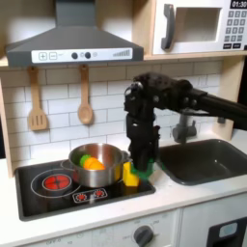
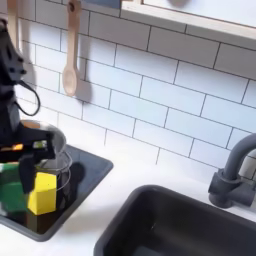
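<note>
Fingers (image 1: 142,170) straddle green block (image 1: 143,173) from above, spread on either side, not clamped. Green block is beside yellow block (image 1: 128,174) at stove's (image 1: 58,198) right edge, just beside pot (image 1: 96,164). Second exterior view: yellow block (image 2: 42,192), green block (image 2: 12,188).

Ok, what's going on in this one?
A black robot arm reaches down over a toy kitchen stove. Its gripper sits right by a yellow block and a green piece at the stove's edge, beside a metal pot that has an orange item inside. Whether the gripper is actually clamped on the blocks cannot be told. A dark sink with a faucet lies at the first exterior view's right, and two wooden utensils hang on the tiled wall.
</note>
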### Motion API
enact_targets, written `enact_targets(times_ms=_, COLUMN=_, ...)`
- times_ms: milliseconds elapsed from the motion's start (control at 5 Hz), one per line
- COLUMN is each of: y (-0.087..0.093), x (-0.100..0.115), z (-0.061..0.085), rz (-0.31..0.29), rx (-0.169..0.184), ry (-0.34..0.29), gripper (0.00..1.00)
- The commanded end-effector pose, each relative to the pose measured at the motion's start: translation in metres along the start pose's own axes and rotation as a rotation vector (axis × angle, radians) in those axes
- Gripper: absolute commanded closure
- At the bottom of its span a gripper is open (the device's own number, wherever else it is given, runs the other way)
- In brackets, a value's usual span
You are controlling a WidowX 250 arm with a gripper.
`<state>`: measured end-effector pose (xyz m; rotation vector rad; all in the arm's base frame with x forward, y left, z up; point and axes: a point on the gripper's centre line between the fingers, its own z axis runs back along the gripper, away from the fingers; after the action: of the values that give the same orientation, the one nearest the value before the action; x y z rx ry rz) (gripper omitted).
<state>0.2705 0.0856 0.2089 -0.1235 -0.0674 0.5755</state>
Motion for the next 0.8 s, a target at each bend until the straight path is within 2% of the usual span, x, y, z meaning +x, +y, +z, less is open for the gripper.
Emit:
enact_targets(times_ms=0, y=0.027, x=0.028, z=-0.003, rz=0.085, rx=0.003, ry=-0.01, gripper=1.0)
enact_targets(times_ms=600, y=0.071, x=0.061, z=-0.001, rz=0.196, rx=0.008, ry=-0.036, gripper=1.0)
